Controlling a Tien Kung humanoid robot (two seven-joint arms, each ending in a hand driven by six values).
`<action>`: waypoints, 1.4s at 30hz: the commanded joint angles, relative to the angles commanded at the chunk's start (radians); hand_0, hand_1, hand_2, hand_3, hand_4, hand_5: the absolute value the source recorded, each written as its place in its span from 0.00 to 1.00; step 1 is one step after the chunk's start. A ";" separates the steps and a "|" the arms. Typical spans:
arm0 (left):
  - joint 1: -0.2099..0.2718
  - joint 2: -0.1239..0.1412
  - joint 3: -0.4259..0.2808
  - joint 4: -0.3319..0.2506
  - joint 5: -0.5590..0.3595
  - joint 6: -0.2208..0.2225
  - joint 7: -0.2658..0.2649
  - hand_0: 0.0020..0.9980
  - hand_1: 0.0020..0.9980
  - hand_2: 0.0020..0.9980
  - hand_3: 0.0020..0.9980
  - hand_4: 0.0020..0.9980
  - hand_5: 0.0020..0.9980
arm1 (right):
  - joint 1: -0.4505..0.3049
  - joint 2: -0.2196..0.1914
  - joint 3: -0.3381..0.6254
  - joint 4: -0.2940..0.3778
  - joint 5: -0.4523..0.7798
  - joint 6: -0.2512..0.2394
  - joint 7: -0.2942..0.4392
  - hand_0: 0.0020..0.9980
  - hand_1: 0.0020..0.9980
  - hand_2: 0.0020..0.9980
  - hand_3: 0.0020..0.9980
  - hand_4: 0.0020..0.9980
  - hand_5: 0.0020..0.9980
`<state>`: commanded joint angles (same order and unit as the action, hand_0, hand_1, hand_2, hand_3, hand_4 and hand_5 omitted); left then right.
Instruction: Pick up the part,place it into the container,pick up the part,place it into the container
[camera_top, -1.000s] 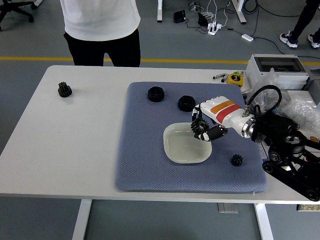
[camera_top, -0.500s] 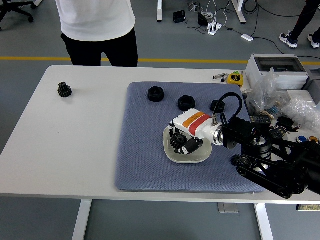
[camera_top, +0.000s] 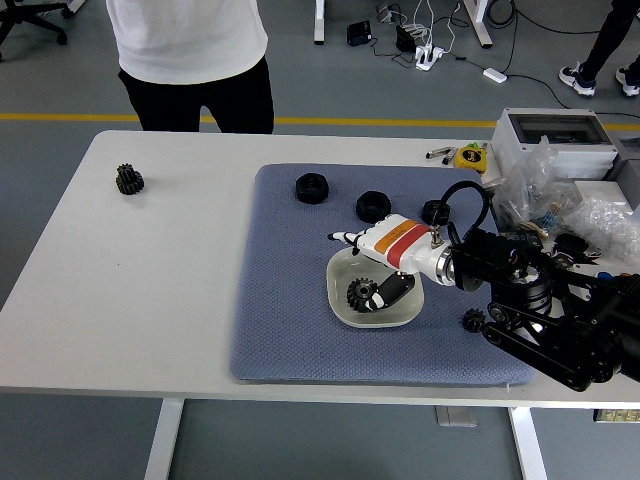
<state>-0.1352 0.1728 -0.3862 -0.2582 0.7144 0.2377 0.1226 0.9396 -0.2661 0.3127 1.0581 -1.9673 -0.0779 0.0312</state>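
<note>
The right hand (camera_top: 375, 262) covers the bowl (camera_top: 340, 300); the table's (camera_top: 150, 290) left half lies open.

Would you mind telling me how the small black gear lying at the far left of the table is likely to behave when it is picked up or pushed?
The small black gear looks solid and stiff, so it probably keeps its shape. Its toothed rim likely gives fingers purchase rather than slipping. It seems to have two stacked toothed tiers; a push might slide it, or roll it if tipped onto its rim.

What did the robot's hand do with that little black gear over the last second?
The right hand carried the gear leftward over the white dish, lowered it and spread its fingers; the gear now lies in the dish. The other black parts, including the far gear, and the blue mat stayed put.
</note>
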 joint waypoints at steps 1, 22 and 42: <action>0.000 0.000 0.001 0.000 -0.002 0.000 -0.001 0.64 0.62 0.61 0.55 0.60 0.51 | -0.004 -0.011 0.019 0.012 -0.003 0.001 0.000 0.17 0.37 0.75 1.00 1.00 0.46; -0.010 -0.004 0.015 0.004 -0.027 0.007 -0.011 0.64 0.62 0.61 0.55 0.59 0.51 | -0.244 -0.321 0.331 0.339 -0.023 0.110 -0.072 0.37 0.52 0.62 0.68 1.00 0.43; -0.007 -0.007 0.009 0.005 -0.017 0.003 -0.008 0.64 0.62 0.61 0.55 0.59 0.51 | -0.382 -0.342 0.324 0.356 -0.041 0.104 -0.055 0.32 0.49 0.57 0.59 1.00 0.39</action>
<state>-0.1420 0.1654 -0.3768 -0.2533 0.6970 0.2408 0.1151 0.5579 -0.6081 0.6369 1.4143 -2.0088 0.0263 -0.0242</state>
